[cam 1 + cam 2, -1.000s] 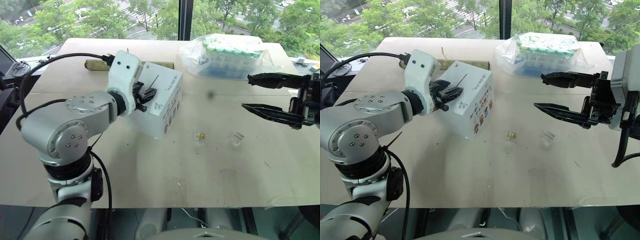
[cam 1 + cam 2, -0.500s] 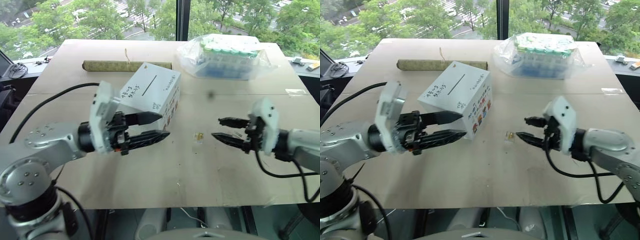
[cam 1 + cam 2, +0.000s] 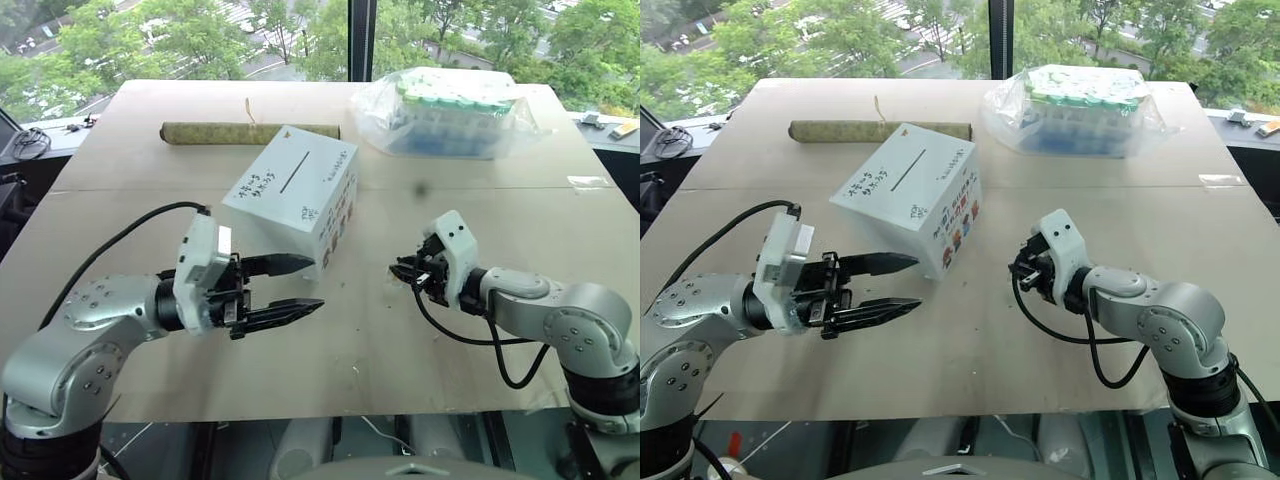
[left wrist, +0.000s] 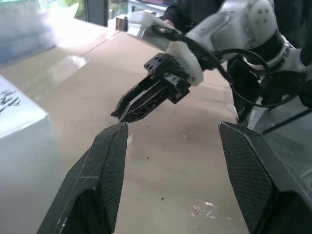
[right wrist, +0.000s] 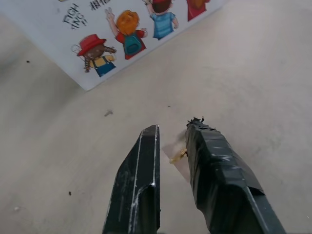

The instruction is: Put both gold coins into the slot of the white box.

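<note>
One gold coin (image 5: 178, 155) is all I can find: a small yellow glint between the two black fingers of the right claw (image 5: 171, 146), low at the counter (image 3: 480, 200) and just beside the picture-lined side of the white box (image 3: 293, 200). The fingers have drawn narrow around it, but whether they truly pinch it or merely flank it I cannot tell; a scrap of clear film lies under it. A second coin I cannot make out anywhere, so whether it has gone into the box is not something the pictures settle.

By my judgement the task is at the pick-up of this coin: lifting it, carrying it over the box and dropping it through the slot (image 3: 294, 171) remain.

The left claw (image 3: 296, 284) hovers near the box's near corner with its fingers spread wide and nothing between them.

Counted: one white box with one slot on its handwritten top, two claws, one clear bag of green-capped tubes (image 3: 452, 112) at the far side, and one brownish roll (image 3: 245, 131) behind the box.
</note>
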`<state>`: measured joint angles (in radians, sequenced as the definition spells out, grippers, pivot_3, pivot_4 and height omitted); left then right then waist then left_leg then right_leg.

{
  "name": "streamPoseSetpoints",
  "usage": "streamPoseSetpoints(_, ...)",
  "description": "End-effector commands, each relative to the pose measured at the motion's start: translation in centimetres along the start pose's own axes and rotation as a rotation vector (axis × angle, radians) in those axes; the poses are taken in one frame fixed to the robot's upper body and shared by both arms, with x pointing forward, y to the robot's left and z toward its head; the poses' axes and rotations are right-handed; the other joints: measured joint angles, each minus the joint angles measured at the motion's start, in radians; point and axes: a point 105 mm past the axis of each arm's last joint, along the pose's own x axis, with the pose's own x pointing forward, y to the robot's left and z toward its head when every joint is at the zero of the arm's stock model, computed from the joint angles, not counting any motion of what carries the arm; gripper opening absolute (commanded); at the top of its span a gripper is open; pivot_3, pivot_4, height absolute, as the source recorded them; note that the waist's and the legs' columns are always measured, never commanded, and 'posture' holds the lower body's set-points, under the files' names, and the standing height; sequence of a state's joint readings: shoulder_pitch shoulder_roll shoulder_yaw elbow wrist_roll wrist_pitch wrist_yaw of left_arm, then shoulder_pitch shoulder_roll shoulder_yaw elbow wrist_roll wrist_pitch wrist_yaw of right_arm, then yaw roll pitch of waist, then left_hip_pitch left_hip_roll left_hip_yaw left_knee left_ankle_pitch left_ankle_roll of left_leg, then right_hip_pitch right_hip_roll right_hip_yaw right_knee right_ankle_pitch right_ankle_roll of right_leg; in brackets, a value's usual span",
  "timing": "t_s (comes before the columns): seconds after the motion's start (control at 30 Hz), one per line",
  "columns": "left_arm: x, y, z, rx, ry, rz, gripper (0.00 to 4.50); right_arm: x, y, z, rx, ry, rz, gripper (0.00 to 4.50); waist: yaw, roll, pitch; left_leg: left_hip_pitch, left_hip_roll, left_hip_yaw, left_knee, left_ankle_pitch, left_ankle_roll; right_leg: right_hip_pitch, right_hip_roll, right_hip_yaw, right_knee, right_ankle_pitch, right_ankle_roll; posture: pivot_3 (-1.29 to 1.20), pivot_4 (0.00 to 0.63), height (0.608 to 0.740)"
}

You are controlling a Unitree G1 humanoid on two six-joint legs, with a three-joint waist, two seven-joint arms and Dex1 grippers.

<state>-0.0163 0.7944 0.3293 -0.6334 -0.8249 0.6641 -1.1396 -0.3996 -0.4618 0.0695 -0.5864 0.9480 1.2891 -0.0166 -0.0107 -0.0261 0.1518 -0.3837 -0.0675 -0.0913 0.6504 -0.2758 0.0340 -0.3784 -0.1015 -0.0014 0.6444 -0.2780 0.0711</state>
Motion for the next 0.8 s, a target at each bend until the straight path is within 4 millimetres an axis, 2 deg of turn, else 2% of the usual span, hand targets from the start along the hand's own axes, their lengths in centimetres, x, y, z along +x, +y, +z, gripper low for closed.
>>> streamPoseSetpoints(0.03, -0.5, -0.3, 0.1, 0.031, 0.003, -0.021, 3.01, -0.4, -0.3, 0.8, -0.018, -0.02, -0.03, 0.89, -0.002, 0.0, 0.0, 0.0, 0.0, 0.0, 0.0, 0.0, 0.0, 0.0, 0.0, 0.0, 0.0, 0.0, 0.0, 0.0, 0.15, 0.74)
streamPoseSetpoints(0.33, -0.7, -0.5, -0.9, 0.027, 0.008, -0.005, 3.01, 0.1, -0.3, 0.1, 0.014, 0.019, -0.03, 0.89, -0.003, 0.0, 0.0, 0.0, 0.0, 0.0, 0.0, 0.0, 0.0, 0.0, 0.001, 0.0, 0.0, 0.0, 0.0, 0.0, 0.15, 0.74)
streamPoseSetpoints(0.8, -0.7, -0.9, -1.2, 0.026, 0.0, 0.002, 3.01, 0.5, -0.5, -0.2, 0.017, 0.062, -0.038, 0.89, -0.003, 0.001, 0.0, 0.0, 0.0, 0.0, -0.001, 0.0, 0.0, -0.001, 0.001, 0.0, 0.0, 0.0, 0.0, 0.0, 0.15, 0.74)
